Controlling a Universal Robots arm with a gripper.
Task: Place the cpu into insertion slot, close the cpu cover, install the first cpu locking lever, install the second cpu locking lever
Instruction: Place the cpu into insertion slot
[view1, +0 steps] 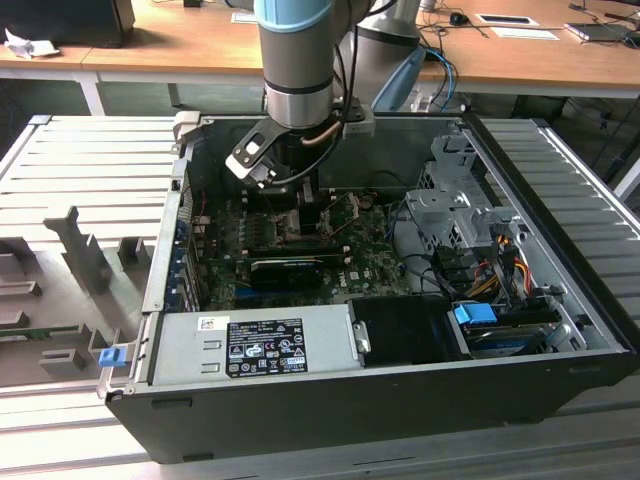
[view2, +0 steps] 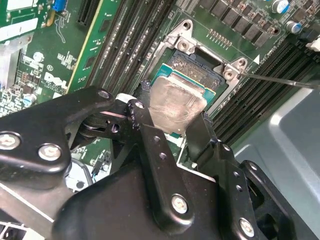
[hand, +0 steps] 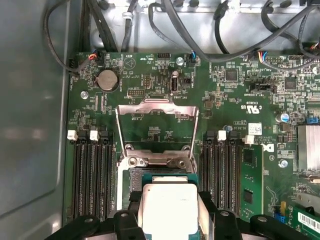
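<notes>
Where the grey-and-blue robot arm (view1: 295, 60) is seen in the upper middle of the exterior view, it is found reaching down into the open black computer case (view1: 380, 400), over the green circuit board (view1: 375, 268). In the second wrist view, the small flat square cpu (view2: 176, 106), pale grey metal on its face, is pinched at opposite edges by the black gripper (view2: 175, 127). It is held just over the square dark metal-rimmed insertion slot (view2: 194, 62), seemingly tilted and not yet seated. A thin steel locking lever (view2: 280, 81) is seen standing free beside the slot. In the first wrist view, the thin silver-grey frame of the cpu cover (hand: 156, 107) is shown swung open past the slot. Placement is judged unfinished; cover and levers are left undone.
</notes>
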